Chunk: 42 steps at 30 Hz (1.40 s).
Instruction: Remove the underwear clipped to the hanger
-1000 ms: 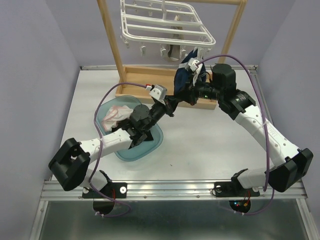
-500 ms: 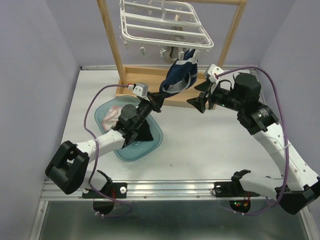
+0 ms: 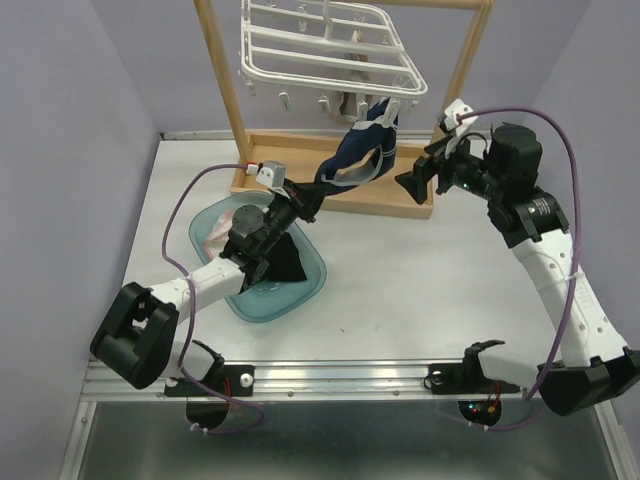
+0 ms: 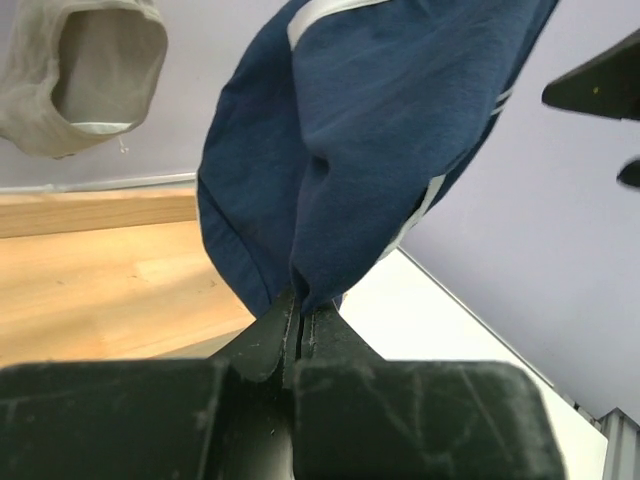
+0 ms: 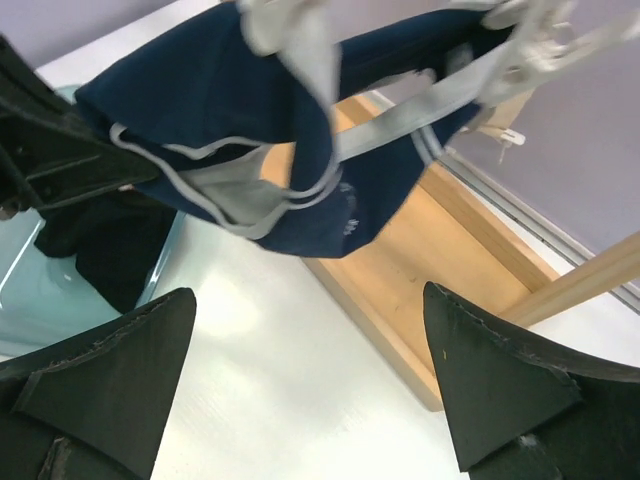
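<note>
A navy blue underwear (image 3: 358, 150) with white trim hangs by its top from a clip of the white hanger (image 3: 330, 50) and stretches down to the left. My left gripper (image 3: 308, 196) is shut on its lower edge; in the left wrist view the jaws (image 4: 300, 315) pinch a fold of the navy cloth (image 4: 370, 130). My right gripper (image 3: 413, 181) stands open to the right of the cloth, apart from it. The right wrist view shows both wide fingers (image 5: 310, 292) empty below the navy underwear (image 5: 190, 95). A beige underwear (image 4: 85, 75) hangs behind.
A clear blue-green tray (image 3: 300, 292) under my left arm holds a black garment (image 3: 282, 262) and a pale pink one (image 3: 224, 230). The light wooden stand's base (image 3: 400, 205) and posts (image 3: 225, 90) rise around the hanger. Purple walls close in both sides.
My right gripper has opened, let go of the navy underwear and drawn back to the right. My left gripper, still shut on the cloth, has pulled it left, stretching it from the clip.
</note>
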Each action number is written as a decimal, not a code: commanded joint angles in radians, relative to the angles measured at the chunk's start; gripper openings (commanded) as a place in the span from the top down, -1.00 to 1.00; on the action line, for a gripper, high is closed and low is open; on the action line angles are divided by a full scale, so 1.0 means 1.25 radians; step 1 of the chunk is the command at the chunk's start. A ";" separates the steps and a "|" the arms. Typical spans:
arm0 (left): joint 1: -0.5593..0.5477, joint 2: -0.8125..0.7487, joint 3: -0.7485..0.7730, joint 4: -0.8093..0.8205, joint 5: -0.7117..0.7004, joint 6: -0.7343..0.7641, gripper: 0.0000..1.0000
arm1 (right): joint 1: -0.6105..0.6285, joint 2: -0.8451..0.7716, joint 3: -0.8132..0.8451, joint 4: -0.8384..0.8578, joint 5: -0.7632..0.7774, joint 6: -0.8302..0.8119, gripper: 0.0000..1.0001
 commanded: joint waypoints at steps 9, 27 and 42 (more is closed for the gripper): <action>0.095 -0.028 0.011 0.006 0.089 -0.108 1.00 | -0.176 0.102 0.144 0.173 -0.075 0.238 -0.96; 0.137 0.023 0.043 0.024 0.245 -0.205 1.00 | -0.172 0.101 0.030 0.376 -0.344 0.376 -0.82; 0.065 0.090 0.098 0.040 0.288 -0.208 1.00 | -0.162 0.096 0.016 0.464 -0.416 0.528 -0.83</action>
